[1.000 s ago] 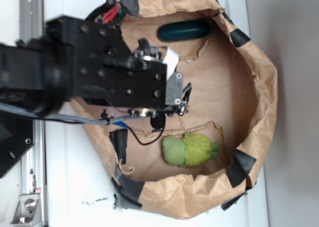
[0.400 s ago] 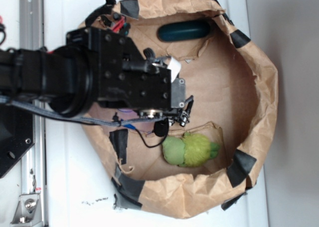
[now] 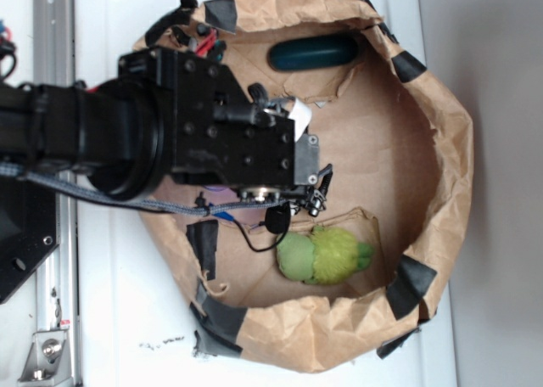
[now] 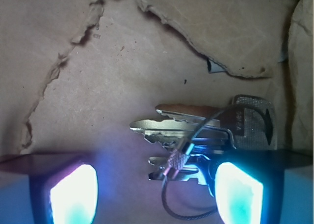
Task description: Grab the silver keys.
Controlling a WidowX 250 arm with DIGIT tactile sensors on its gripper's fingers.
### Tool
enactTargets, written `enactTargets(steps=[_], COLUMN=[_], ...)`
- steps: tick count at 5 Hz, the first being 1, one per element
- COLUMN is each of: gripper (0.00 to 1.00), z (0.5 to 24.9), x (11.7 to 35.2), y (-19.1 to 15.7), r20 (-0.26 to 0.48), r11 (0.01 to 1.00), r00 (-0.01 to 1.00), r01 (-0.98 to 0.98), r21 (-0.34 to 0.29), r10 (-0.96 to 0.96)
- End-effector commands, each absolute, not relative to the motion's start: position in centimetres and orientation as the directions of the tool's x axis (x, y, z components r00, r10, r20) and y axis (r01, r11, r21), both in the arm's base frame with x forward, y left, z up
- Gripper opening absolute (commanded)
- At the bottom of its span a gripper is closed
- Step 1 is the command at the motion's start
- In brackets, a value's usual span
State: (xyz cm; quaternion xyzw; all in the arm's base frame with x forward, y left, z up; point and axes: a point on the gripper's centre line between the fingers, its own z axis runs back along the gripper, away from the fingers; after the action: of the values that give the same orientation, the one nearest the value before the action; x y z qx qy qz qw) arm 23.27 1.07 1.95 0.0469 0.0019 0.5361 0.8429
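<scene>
Tool (image 4: 156,192): released; jaws stand apart, two glowing blue-white fingers (image 4: 73,194) at the bottom corners of the wrist view, one on each side of the key bunch. In the exterior view its tip (image 3: 317,187) sits low inside the paper-lined hollow, under the black arm (image 3: 127,141).
Silver keys (image 4: 196,135): flat on the brown paper, blades pointing left, fanned and overlapping; heads to the right, nearer the right finger. Lower keys lie between the two fingers; contact with either finger cannot be told. Hidden by the arm in the exterior view.
Wire ring (image 4: 189,182): thin dark loop with a crimped sleeve, crossing over the keys and curling down between the fingers.
Brown paper (image 3: 373,132): torn and creased, rim held by black tape patches (image 3: 411,285), resting on the white tabletop (image 3: 127,319).
Green plush toy (image 3: 324,255): on the paper just beside the tool tip.
Dark teal object (image 3: 314,53): oblong, at the far rim, well apart from the tool.
</scene>
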Motion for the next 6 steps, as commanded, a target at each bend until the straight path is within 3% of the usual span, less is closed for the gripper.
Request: enactTargets(steps=[1, 2, 3, 6], gripper=[1.0, 0.94, 0.0, 0.0], z=[1.08, 1.06, 1.12, 1.36], x=[25.42, 25.86, 25.48, 25.1], y=[2.01, 2.02, 2.05, 1.86], r20=[0.004, -0.002, 0.004, 0.014], r11=[0.453, 0.472, 0.48, 0.501], r00=[0.453, 0.472, 0.48, 0.5], r01=[-0.891, -0.882, -0.877, -0.865], r21=[0.019, -0.005, -0.019, -0.033], r10=[0.892, 0.882, 0.877, 0.866])
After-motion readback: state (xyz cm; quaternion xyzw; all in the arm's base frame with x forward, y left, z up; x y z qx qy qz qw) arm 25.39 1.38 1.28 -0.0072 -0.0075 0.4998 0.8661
